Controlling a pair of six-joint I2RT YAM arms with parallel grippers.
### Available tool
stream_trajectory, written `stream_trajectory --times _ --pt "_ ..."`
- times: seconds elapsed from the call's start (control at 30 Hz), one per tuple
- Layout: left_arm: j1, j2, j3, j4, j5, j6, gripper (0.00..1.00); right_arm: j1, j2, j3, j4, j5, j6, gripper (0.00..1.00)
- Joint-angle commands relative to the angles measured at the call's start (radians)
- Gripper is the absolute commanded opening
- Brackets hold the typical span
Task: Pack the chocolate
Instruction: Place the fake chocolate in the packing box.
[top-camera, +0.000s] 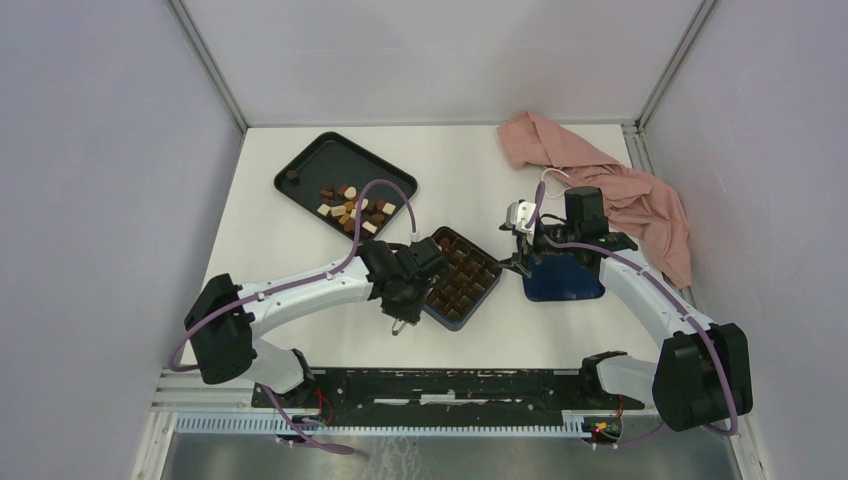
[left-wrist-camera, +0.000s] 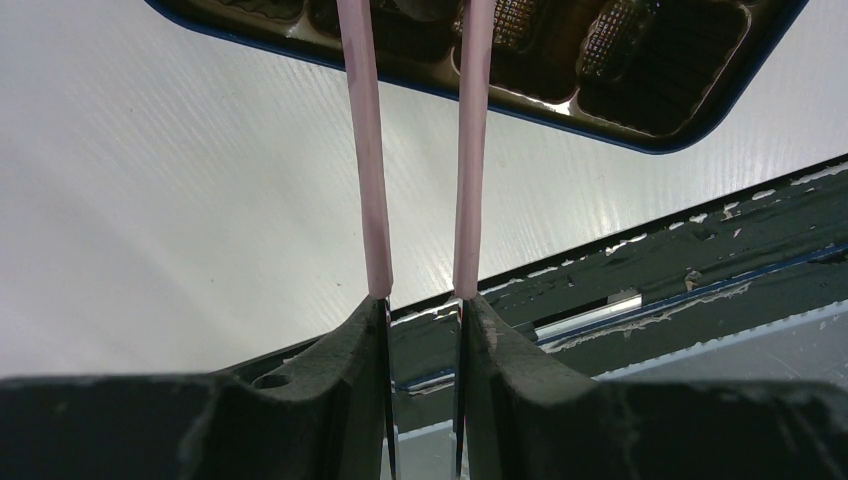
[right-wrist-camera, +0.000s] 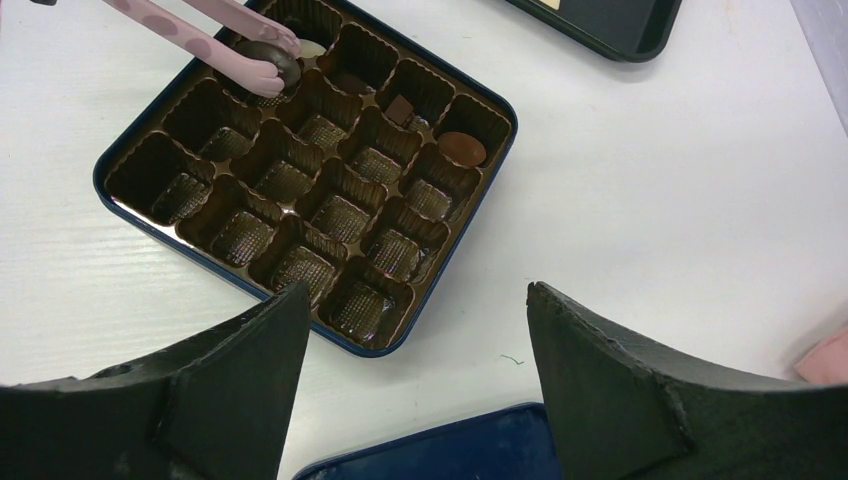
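Pink tongs (right-wrist-camera: 190, 38), pinched nearly closed on a dark round chocolate (right-wrist-camera: 275, 58), hover at the box's (right-wrist-camera: 441, 270) eight o'clock cell. Few cells are filled, and most pieces (top-camera: 350, 210) wait on the ten o'clock tray (top-camera: 315, 160).

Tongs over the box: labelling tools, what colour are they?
Pale pink tongs with darker pink spots; clearest in right wrist view.

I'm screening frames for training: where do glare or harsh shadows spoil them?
Left wrist view: bright glare patch on the white table. Right wrist view: glints inside the box, on its glossy liner. Top view: even light, only soft shadows.
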Motion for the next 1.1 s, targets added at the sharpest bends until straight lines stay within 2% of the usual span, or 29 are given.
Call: stream_trajectory --times 0.0,0.43,0.77,0.97,1.07 --pt "-0.006 0.0 0.022 -0.007 -0.012 0.056 0.34 -0.003 0.005 0.041 0.017 -0.018 0.0 0.85" --pt "-0.007 0.004 0.027 -0.016 -0.011 0.056 0.4 -0.003 0.009 0.043 0.014 -0.02 -0.001 0.85" --pt "-0.007 -0.017 0.051 -0.013 -0.028 0.05 0.4 -0.002 0.009 0.043 0.013 -0.02 -0.003 0.85" --pt "0.009 -0.091 0.073 0.071 -0.01 0.06 0.38 -0.003 0.007 0.043 0.013 -0.023 -0.003 0.85" --pt "0.071 -0.138 0.056 0.136 0.045 0.082 0.38 -0.003 0.007 0.044 0.011 -0.021 -0.004 0.85"
